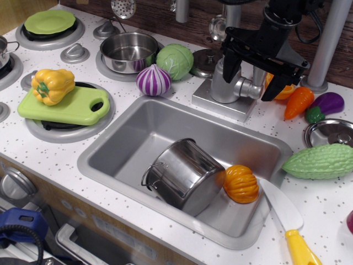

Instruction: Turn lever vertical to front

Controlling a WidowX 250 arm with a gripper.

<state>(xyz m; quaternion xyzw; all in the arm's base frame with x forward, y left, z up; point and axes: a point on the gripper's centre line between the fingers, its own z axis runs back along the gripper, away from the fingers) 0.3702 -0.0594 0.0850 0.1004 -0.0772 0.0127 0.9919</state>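
The silver faucet (225, 83) stands on its grey base behind the sink. A stubby barrel (249, 88) sticks out of its right side. The lever (259, 74) shows as a short silver-grey piece rising roughly upright from the barrel, its top hidden behind the gripper body. My black gripper (251, 80) hangs over the faucet from above, open. Its left finger (229, 67) is in front of the faucet body and its right finger (273, 88) is just right of the barrel. The lever sits between the fingers; I cannot tell whether either one touches it.
The sink (127, 138) holds a tipped steel pot (186, 175) and an orange pumpkin (241, 184). A carrot (298, 102), eggplant (326, 105) and orange fruit (284, 91) lie right of the faucet. A purple onion (154, 80) and cabbage (175, 61) lie left. A grey post (330, 44) stands at the right rear.
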